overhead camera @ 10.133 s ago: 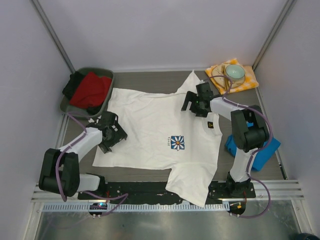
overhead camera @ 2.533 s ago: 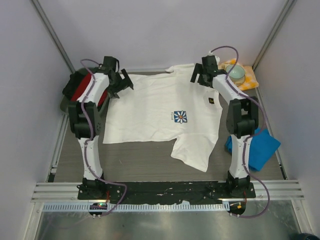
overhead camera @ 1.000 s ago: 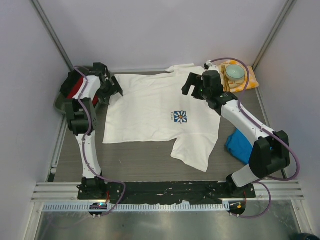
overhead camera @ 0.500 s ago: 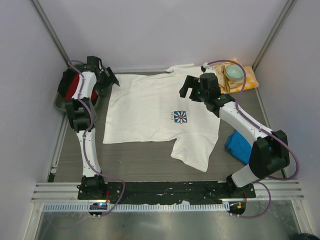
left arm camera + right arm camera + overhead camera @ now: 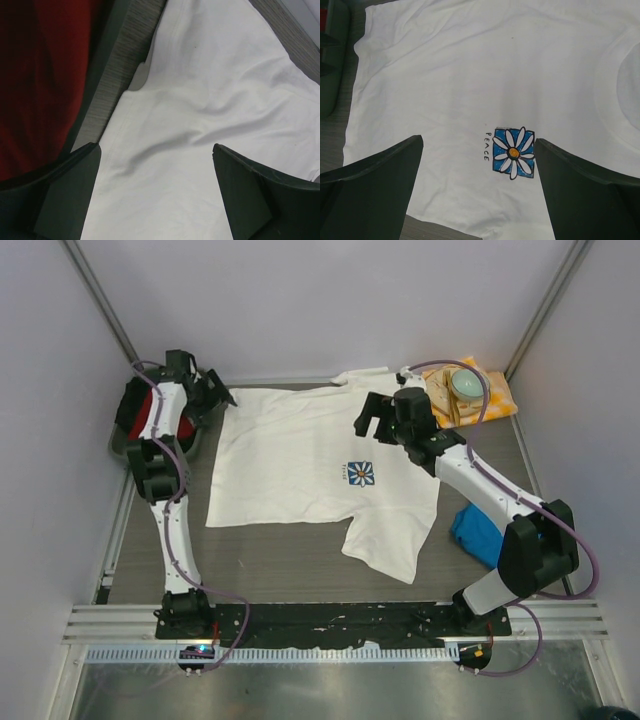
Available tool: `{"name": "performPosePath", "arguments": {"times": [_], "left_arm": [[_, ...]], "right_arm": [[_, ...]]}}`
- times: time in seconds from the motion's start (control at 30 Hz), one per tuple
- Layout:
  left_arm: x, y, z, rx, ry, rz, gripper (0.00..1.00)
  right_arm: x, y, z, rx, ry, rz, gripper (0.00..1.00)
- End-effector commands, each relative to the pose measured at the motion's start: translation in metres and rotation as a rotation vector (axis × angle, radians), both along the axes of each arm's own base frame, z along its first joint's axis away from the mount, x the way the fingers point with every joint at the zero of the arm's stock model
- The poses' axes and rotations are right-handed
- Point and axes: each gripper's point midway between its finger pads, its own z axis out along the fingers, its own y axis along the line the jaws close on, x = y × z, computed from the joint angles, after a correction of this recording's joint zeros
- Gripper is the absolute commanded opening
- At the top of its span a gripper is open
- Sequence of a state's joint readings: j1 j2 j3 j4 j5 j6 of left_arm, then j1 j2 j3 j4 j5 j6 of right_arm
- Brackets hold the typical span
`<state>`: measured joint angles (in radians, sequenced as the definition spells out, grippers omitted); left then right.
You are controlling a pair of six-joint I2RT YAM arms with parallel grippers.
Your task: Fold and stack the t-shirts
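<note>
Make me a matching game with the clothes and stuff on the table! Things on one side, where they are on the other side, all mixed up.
Things:
1. white t-shirt
2. blue t-shirt
3. checked napkin
4. red cloth

Places:
A. in the bin at the far left
B. spread flat in the middle
C. on the right side, nearer the front
D. under the bowl in the far right corner

Pairs: 1-B, 2-C, 3-D, 4-A
</note>
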<state>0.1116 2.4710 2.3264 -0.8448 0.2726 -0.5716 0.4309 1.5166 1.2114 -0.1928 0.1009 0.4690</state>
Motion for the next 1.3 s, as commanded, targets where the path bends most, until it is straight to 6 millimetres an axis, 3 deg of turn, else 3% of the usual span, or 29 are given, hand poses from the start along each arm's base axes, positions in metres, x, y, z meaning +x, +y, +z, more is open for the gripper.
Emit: {"name": "performPosePath", "arguments": {"times": [0.0, 0.03, 0.1, 0.2, 0.23, 0.27, 0.3, 0.33, 0.37, 0.4, 0.47, 0.5, 0.57, 0.6, 0.87, 1.1, 1.27], "left_arm": [[-0.010, 0.025, 0.095, 0.013, -0.167, 0.053, 1.00], [-0.022, 0.022, 0.122, 0.018, -0.205, 0.050, 1.00], [-0.043, 0.018, 0.140, 0.021, -0.208, 0.048, 1.00], [-0.092, 0.009, 0.152, 0.078, -0.194, 0.062, 1.00], [-0.118, 0.011, 0.153, 0.114, -0.189, 0.082, 1.00], [-0.132, 0.012, 0.149, 0.135, -0.180, 0.091, 1.00], [-0.153, 0.011, 0.125, 0.153, -0.111, 0.094, 1.00], [-0.172, 0.014, 0.139, 0.181, -0.136, 0.119, 1.00], [-0.185, 0.014, 0.134, 0.192, -0.123, 0.126, 0.99], [-0.207, 0.014, 0.112, 0.198, -0.061, 0.136, 0.98], [-0.234, 0.011, 0.113, 0.202, -0.071, 0.163, 0.95], [-0.254, 0.014, 0.088, 0.230, -0.007, 0.187, 0.93], [-0.272, 0.015, 0.084, 0.224, -0.021, 0.232, 0.91], [-0.289, 0.014, 0.064, 0.227, 0.037, 0.241, 0.89], [-0.337, 0.005, 0.006, 0.188, 0.181, 0.251, 0.88], [-0.341, 0.003, -0.025, 0.175, 0.260, 0.278, 0.83], [-0.335, 0.003, -0.034, 0.158, 0.268, 0.315, 0.82]], "right_arm": [[0.006, 0.003, 0.015, -0.016, -0.073, -0.027, 1.00], [0.004, 0.001, 0.015, -0.023, -0.068, -0.038, 1.00], [0.001, -0.001, 0.014, -0.031, -0.057, -0.041, 1.00], [-0.016, -0.008, 0.006, -0.060, -0.017, -0.052, 1.00], [-0.025, -0.012, 0.007, -0.062, -0.009, -0.060, 1.00], [-0.033, -0.017, -0.002, -0.074, 0.014, -0.067, 1.00], [-0.042, -0.023, -0.009, -0.096, 0.044, -0.074, 1.00], [-0.048, -0.027, -0.011, -0.106, 0.052, -0.079, 1.00], [-0.058, -0.034, -0.012, -0.111, 0.056, -0.090, 1.00], [-0.067, -0.038, -0.017, -0.125, 0.083, -0.092, 1.00], [-0.084, -0.042, -0.017, -0.116, 0.101, -0.090, 1.00], [-0.094, -0.047, -0.022, -0.127, 0.130, -0.092, 1.00], [-0.107, -0.052, -0.022, -0.122, 0.146, -0.106, 0.99], [-0.116, -0.055, -0.026, -0.131, 0.170, -0.102, 0.99], [-0.155, -0.057, -0.033, -0.054, 0.223, -0.074, 0.97], [-0.162, -0.057, -0.032, -0.039, 0.217, -0.056, 0.96], [-0.164, -0.054, -0.032, -0.035, 0.213, -0.027, 0.96]]}}
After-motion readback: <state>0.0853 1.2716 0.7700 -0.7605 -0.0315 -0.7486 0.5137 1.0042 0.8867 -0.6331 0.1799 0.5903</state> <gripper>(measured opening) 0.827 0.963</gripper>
